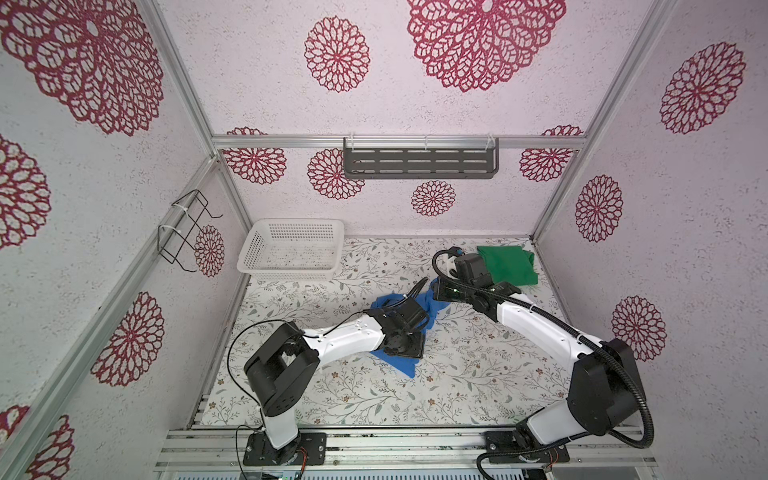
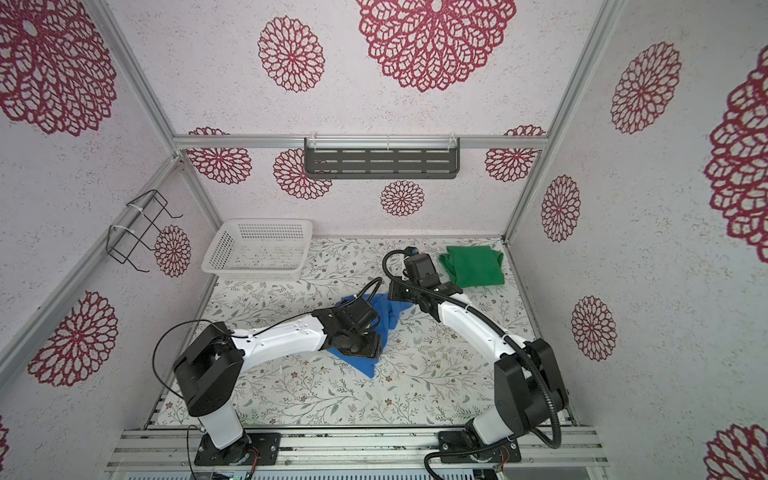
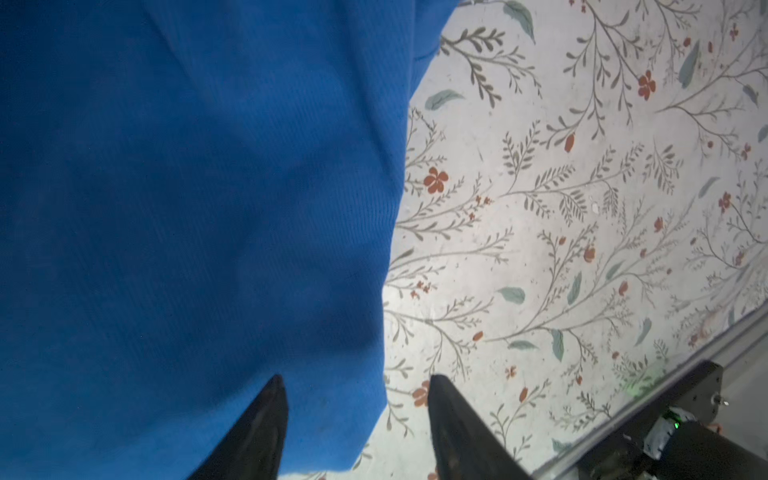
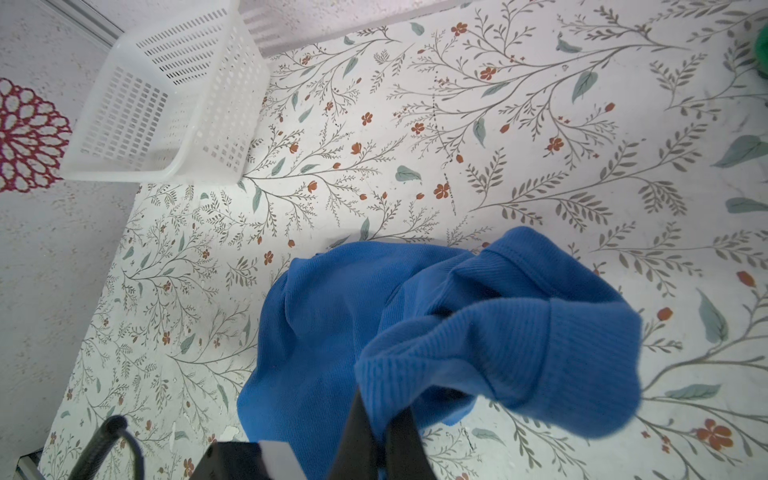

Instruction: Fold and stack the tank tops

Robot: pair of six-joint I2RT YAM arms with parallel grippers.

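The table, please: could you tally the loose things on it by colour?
Green top: 1
Blue top: 1
White basket: 1
Total: 3

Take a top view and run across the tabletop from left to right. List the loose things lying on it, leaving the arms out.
white basket → blue tank top → green tank top
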